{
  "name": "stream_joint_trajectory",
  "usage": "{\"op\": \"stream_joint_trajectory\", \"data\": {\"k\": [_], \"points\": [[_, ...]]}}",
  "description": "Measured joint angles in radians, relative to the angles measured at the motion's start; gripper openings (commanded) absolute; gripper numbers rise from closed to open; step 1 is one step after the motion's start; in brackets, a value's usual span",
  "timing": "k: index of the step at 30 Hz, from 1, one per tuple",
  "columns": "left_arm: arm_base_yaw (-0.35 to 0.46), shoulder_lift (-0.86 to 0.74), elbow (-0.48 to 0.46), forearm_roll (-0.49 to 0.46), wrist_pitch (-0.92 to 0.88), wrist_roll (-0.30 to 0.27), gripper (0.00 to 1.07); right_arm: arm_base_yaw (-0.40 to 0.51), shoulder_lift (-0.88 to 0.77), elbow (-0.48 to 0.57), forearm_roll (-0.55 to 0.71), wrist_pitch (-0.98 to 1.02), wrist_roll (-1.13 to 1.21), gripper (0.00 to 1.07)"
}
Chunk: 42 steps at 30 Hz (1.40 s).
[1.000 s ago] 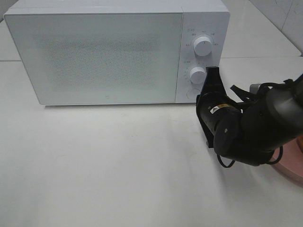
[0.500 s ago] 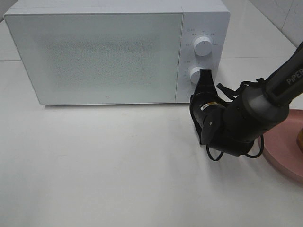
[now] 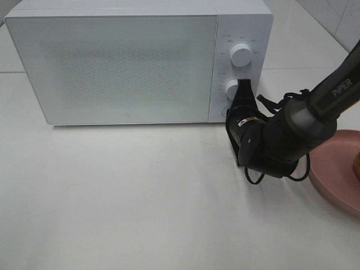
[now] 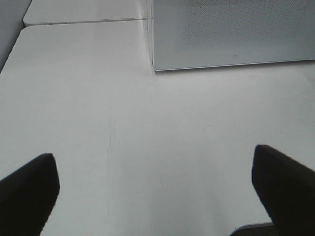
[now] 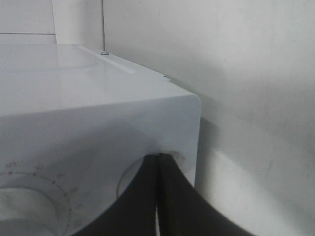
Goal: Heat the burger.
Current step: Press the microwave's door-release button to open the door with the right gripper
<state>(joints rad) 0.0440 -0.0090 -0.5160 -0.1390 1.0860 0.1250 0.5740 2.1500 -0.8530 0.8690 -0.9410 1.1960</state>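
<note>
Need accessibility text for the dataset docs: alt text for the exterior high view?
The right gripper, shut, has its tips by the lower knob of a closed white microwave. A pink plate lies partly in view on the right.

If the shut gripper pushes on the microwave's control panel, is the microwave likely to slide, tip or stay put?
The microwave probably stays put: it is a wide, low box sitting flat on the table, so tipping looks unlikely. The table looks smooth, though, so a hard push from the right gripper might slide it back a little.
</note>
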Motion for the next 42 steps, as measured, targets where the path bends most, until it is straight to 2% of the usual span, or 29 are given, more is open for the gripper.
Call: {"op": "stream_joint_trajectory", "data": {"k": [20, 31, 42], "points": [[0.000, 0.000, 0.000, 0.000, 0.000, 0.000, 1.00, -0.006, 0.005, -0.005, -0.046, -0.023, 0.081, 0.00], [0.000, 0.000, 0.000, 0.000, 0.000, 0.000, 1.00, 0.007, 0.047, -0.070, 0.006, -0.037, 0.070, 0.00], [0.000, 0.000, 0.000, 0.000, 0.000, 0.000, 1.00, 0.015, 0.053, -0.080, 0.051, -0.055, 0.037, 0.00]]}}
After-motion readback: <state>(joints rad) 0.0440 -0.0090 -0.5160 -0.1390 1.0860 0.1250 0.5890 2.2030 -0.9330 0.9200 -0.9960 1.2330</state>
